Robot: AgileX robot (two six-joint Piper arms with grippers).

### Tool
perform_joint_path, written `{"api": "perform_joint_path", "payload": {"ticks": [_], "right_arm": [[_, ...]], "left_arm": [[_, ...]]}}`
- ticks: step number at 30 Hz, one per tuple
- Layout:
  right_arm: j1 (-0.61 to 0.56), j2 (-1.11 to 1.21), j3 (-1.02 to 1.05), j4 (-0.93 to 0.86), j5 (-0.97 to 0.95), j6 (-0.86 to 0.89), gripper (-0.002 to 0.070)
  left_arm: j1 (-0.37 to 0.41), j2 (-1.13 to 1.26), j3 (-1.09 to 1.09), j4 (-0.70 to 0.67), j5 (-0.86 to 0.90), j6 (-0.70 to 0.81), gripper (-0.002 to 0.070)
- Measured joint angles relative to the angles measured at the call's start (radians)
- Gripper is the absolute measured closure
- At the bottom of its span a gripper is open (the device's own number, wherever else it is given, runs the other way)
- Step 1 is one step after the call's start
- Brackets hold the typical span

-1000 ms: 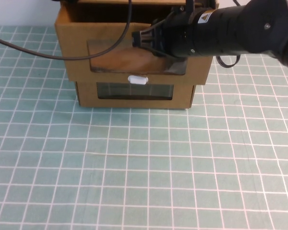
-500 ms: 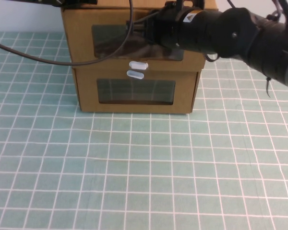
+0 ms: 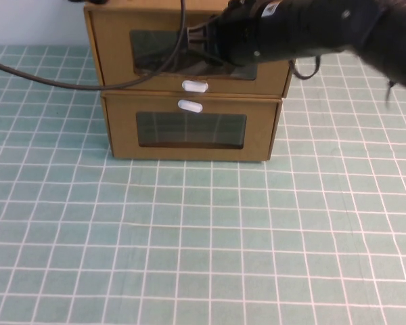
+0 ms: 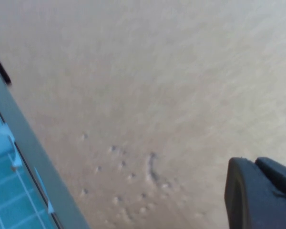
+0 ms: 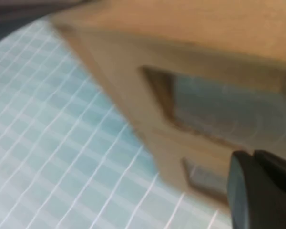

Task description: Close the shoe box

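Observation:
The shoe box (image 3: 114,54) is the upper of two stacked brown cardboard boxes. It has a clear window (image 3: 155,49) and a white pull tab (image 3: 194,86) below the window. Its front stands about flush with the front of the box underneath. My right gripper (image 3: 203,40) reaches in from the right and lies against the window, hiding the window's right half. In the right wrist view the shoe box (image 5: 124,81) shows close up and blurred. My left gripper (image 4: 260,195) is close over a plain cardboard face (image 4: 148,86); in the high view it is out of sight at the top left.
The lower matching box (image 3: 260,128) has its white tab (image 3: 189,105) above its window. A black cable (image 3: 68,82) runs from the left across the shoe box. The green gridded mat (image 3: 203,237) lies in front of the boxes.
The shoe box has slid back from sticking out forward to about flush with the lower box. My right arm moved back with it.

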Motion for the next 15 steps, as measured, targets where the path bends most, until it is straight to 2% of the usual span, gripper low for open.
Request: {"api": "perform_joint_path", "payload": {"ticks": [5, 8, 15], "right_arm": [[0.0, -0.146, 0.002, -0.012, 0.153, 0.004, 0.0687], [0.0, -0.263, 0.04, -0.043, 0.221, 0.044, 0.0687], [0.074, -0.669, 0.366, -0.286, 0.279, 0.244, 0.0687]], "left_arm": [[0.0, -0.113, 0.02, 0.061, 0.039, -0.056, 0.068], [0.0, -0.226, 0.114, 0.068, 0.007, -0.065, 0.068], [0.0, -0.585, 0.561, 0.044, -0.197, -0.041, 0.068]]}}
